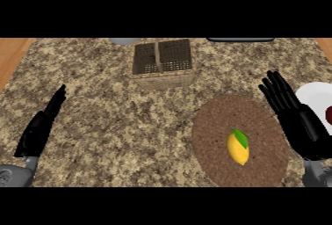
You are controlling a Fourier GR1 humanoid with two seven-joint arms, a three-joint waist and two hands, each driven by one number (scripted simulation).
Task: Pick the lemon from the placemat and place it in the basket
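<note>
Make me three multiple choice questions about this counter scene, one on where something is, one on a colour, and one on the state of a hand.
1. Where does the lemon lie?
A. in the basket
B. on the placemat
C. on the white plate

2. What colour is the placemat?
A. brown
B. blue
C. white

3. How is the right hand?
A. curled round the lemon
B. resting inside the basket
C. open, holding nothing

Answers:
1 B, the lemon sits on the round mat, well short of the basket.
2 A, its woven surface shows brown.
3 C, its fingers are straight beside the mat, apart from the lemon.
</note>
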